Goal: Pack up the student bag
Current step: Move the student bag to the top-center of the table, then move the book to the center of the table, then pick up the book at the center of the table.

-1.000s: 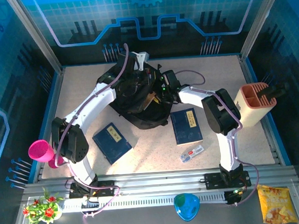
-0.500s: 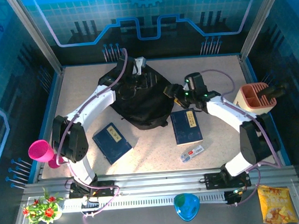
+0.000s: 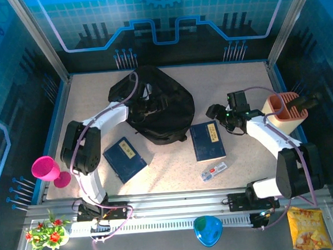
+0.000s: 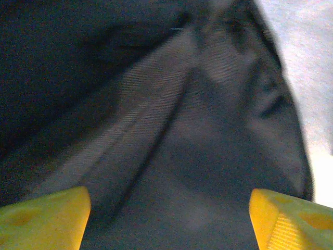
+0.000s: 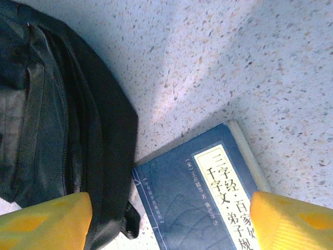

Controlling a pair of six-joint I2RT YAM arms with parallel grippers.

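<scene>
Overhead view, 12 o'clock = far edge of the speckled beige tabletop (image 3: 249, 85).

- Student bag (image 3: 174, 116), large, black, soft fabric, rounded: lies on the table at about 11 o'clock from table centre.
- Left gripper (image 4: 166, 219): over the bag. Its yellow fingertips (image 4: 44, 216) stand wide apart, with black fabric filling the gap and nothing gripped. Cannot tell whether they touch the fabric.
- Right gripper (image 5: 169, 219): at 3 o'clock of the bag, apart from it. Its fingers are spread and nothing is held.
- Dark blue book with a white title label (image 5: 208, 192): lies at 4 o'clock of the bag, under the right gripper. One corner is just beside the bag's edge; contact not clear.
- Second dark blue book (image 3: 125, 158): at 7 o'clock of the bag, near it but apart.
- Small white oblong item with red marking (image 3: 214, 171): at 6 o'clock of the labelled book.
- Peach-coloured slotted holder (image 3: 285, 115): at the table's 3 o'clock edge.
</scene>
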